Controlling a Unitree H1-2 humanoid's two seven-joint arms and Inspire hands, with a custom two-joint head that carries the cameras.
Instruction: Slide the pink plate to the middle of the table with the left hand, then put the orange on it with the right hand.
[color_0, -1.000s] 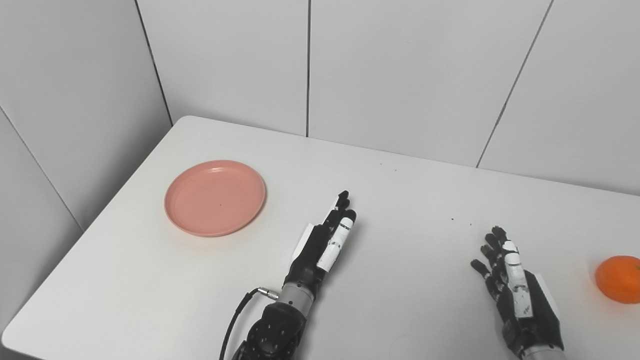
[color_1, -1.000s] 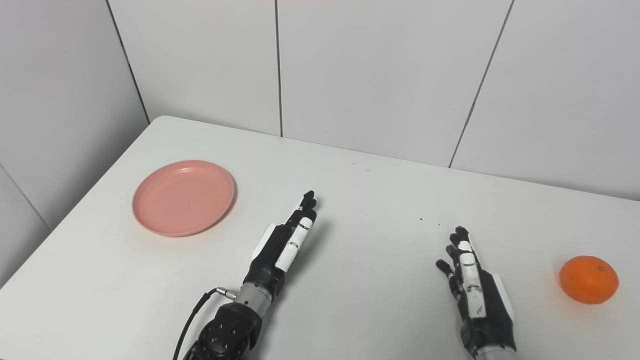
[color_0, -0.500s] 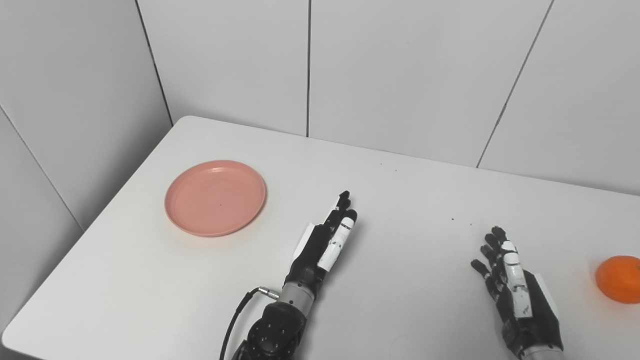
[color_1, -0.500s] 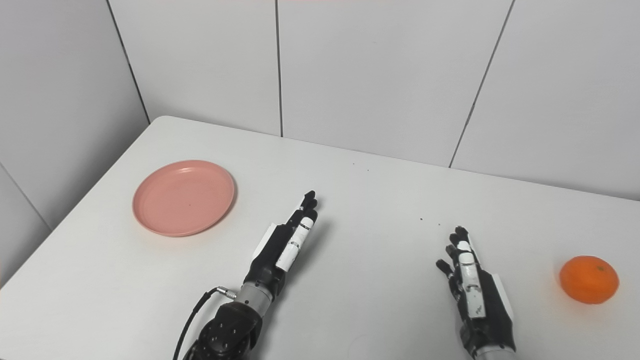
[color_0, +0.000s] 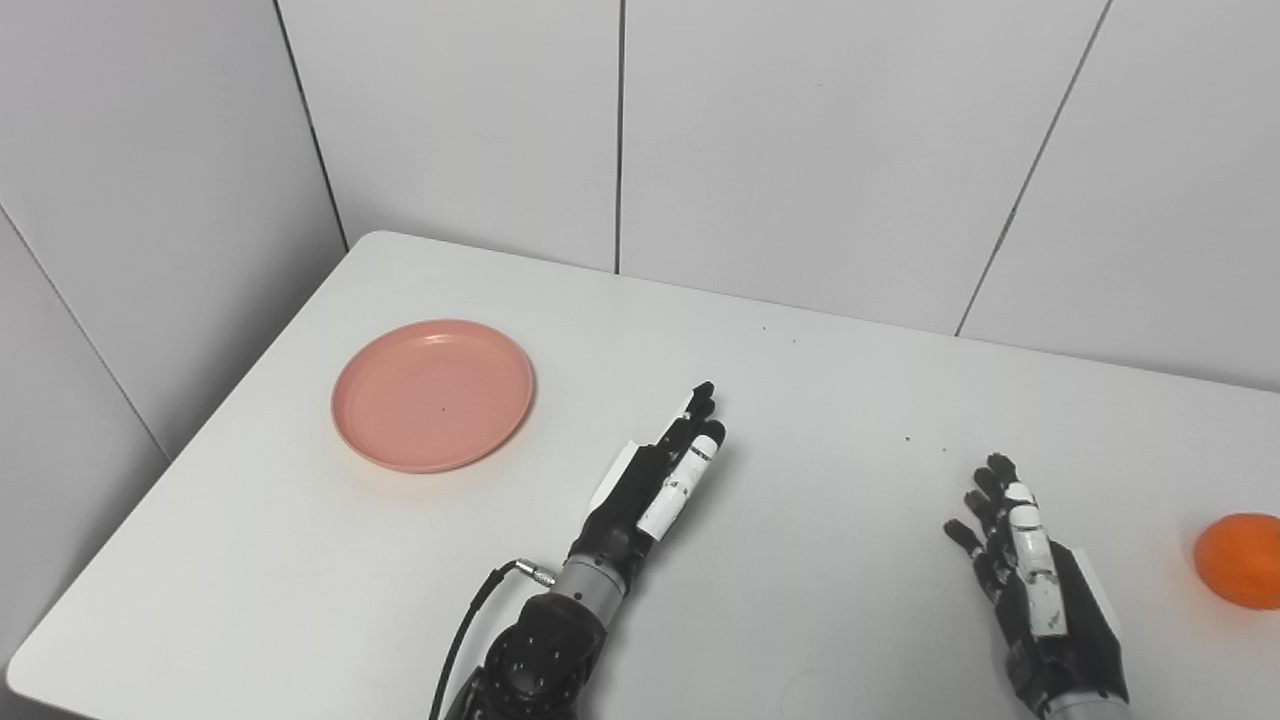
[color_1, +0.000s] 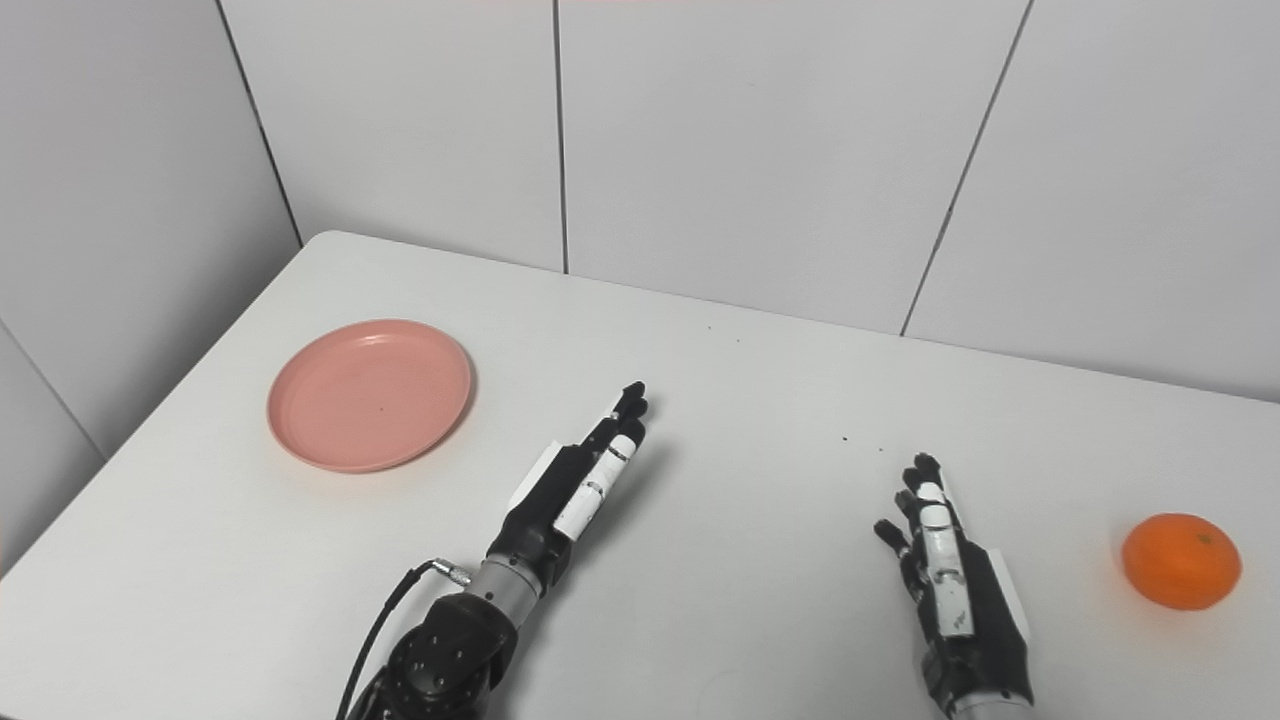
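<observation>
- Left eye view: the pink plate (color_0: 432, 394) is lying flat toward the left of the white table (color_0: 820, 400), around ten o'clock from the table's middle, with nothing on it.
- The left hand (color_0: 650, 485) is resting near the table's middle with its fingers stretched out straight and holding nothing; the plate is sitting at about ten o'clock from it, well apart.
- The right hand (color_0: 1030, 570) is lying toward the near right with its fingers spread, gripping nothing.
- The orange (color_0: 1240, 572) is sitting at three o'clock from the right hand, cut by the picture's right edge and clear of the fingers.
- Right eye view: the orange (color_1: 1181, 561) is showing whole on the bare tabletop, near the right hand (color_1: 955, 590) but not touching it.
- The left hand (color_1: 575, 490) is pointing toward one o'clock, its fingertips (color_1: 632, 393) lying well apart from the plate (color_1: 369, 394).
</observation>
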